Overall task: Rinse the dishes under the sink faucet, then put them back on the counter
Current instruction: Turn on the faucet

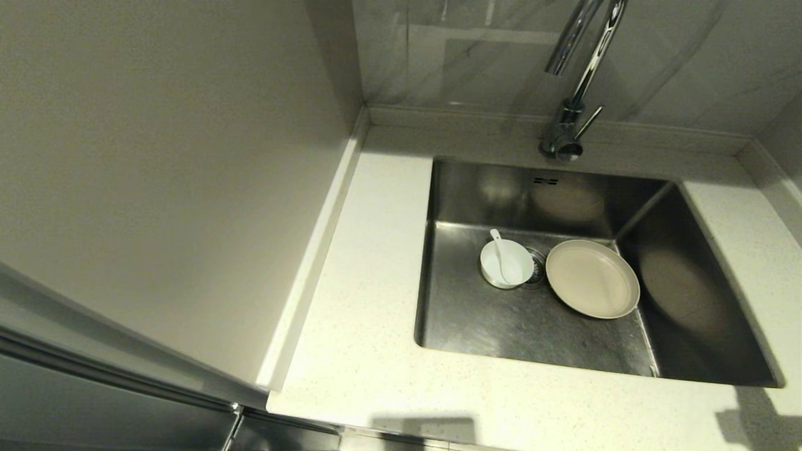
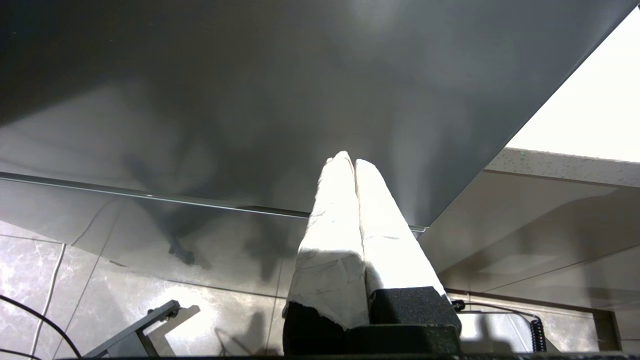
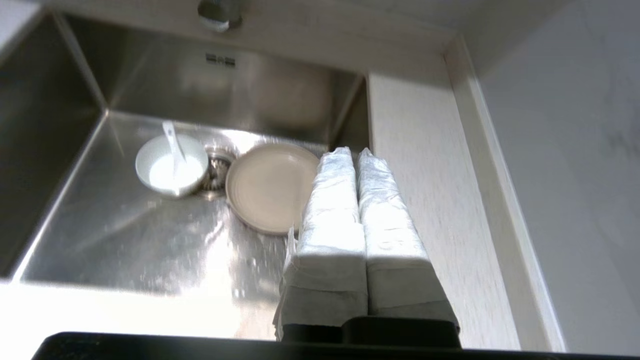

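In the deep square stainless-steel sink [image 1: 501, 326], the small round white bowl [image 3: 171, 171] holding the short white spoon [image 3: 174, 150] sits at ten o'clock from the right gripper [image 3: 356, 152], the nearer arm, fingers [image 3: 332, 210] pressed together, with the flat cream-beige plate [image 3: 270, 187] between; left gripper [image 2: 354, 161], fingers together, is parked away.

White bowl [image 1: 506, 264], white spoon [image 1: 501, 253], cream-beige plate [image 1: 592, 279], steel-grey sink [image 1: 501, 326], speckled off-white counter [image 1: 369, 313]

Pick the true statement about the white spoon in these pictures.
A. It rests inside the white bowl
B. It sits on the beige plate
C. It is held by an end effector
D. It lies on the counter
A: the spoon rests in the bowl, down in the sink beside the plate.
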Controlling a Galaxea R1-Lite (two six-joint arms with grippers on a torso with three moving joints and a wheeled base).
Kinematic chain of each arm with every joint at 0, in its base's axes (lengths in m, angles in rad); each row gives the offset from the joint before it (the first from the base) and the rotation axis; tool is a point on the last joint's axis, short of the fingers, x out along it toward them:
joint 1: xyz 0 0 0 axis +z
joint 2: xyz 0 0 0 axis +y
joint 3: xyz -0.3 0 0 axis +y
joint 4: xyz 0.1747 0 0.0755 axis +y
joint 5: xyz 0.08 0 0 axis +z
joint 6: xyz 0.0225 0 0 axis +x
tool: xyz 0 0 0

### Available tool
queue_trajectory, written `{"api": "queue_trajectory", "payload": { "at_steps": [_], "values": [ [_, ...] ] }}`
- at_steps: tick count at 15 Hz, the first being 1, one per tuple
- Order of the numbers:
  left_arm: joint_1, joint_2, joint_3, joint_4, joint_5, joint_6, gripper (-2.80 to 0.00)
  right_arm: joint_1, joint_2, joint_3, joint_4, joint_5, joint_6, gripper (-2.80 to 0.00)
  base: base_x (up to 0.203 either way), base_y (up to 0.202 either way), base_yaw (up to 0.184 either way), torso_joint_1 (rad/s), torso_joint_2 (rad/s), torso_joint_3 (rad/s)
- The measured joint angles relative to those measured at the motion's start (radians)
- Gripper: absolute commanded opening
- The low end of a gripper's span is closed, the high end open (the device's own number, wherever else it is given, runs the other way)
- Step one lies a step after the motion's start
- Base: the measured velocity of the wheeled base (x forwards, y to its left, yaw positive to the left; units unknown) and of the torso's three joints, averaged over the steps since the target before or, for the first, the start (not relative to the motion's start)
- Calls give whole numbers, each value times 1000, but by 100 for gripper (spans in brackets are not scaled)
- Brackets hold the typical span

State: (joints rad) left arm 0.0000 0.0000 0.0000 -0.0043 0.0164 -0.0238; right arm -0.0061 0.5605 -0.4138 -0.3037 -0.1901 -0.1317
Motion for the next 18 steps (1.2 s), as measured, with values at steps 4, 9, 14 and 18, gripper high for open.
{"api": "queue_trajectory", "payload": {
  "at_steps": [4,9,14,18],
  "values": [
    [0,0,0,0,0,0,-280,8,-212,115,118,-18,-4,-280,0,0,0,0,0,0],
    [0,0,0,0,0,0,-280,-12,-323,164,240,-20,20,-280,0,0,0,0,0,0],
    [0,0,0,0,0,0,-280,-13,-339,161,360,-85,108,-280,0,0,0,0,0,0],
    [0,0,0,0,0,-1,-280,-5,-382,178,377,-93,94,-280,0,0,0,0,0,0]
  ]
}}
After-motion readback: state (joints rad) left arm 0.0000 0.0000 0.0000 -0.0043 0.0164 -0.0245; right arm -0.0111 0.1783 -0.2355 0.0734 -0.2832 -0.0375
